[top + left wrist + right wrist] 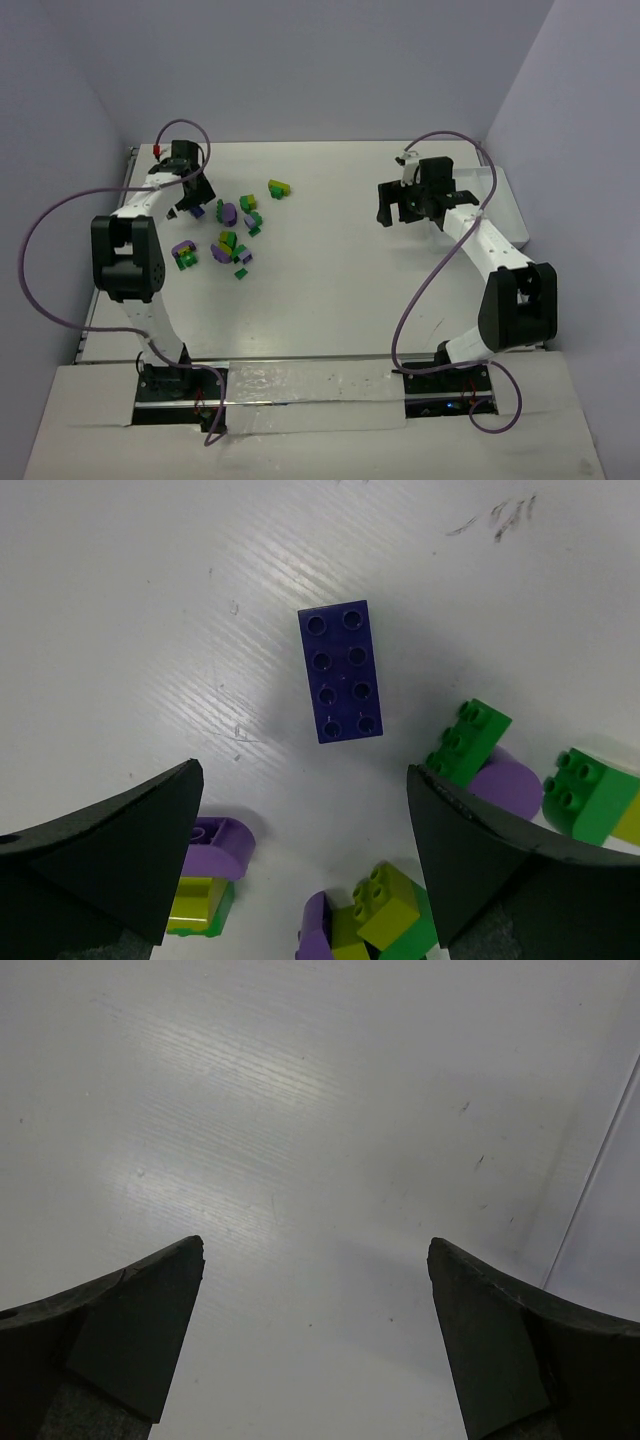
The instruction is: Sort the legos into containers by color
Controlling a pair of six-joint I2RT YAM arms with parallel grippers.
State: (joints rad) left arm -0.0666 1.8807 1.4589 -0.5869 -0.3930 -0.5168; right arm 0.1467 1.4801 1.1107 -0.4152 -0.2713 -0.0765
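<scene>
- The left gripper (193,203) (305,770) hangs over the far left part of the white worktop (330,270), at the left edge of the scattered legos (235,230). Its jaws stand wide apart with nothing between them.
- In the left wrist view a dark purple brick (340,672), two studs by four, lies flat on the worktop just beyond the fingertips, roughly centred on the gap and touching neither finger.
- In the overhead view the dark purple brick (197,211) shows as a small dark piece right beside the gripper.
- To the right of the brick a green brick (468,742) leans on a lavender arch piece (505,785), and another green brick (585,792) sits further right.
- Nearer the camera lie a second lavender arch (218,842), partly behind the left finger, and a yellow-green brick (390,905).
- In the overhead view the legos form a loose cluster of green, yellow-green and purple on the left half of the worktop. One yellow-green piece (279,187) lies apart on the far side.
- The right gripper (395,212) (315,1245) hovers over bare worktop on the far right, well apart from the legos. Its jaws are spread wide and hold nothing.
- A white tray (508,205) lies at the right edge of the worktop, partly behind the right arm. I cannot tell whether anything lies in it.
</scene>
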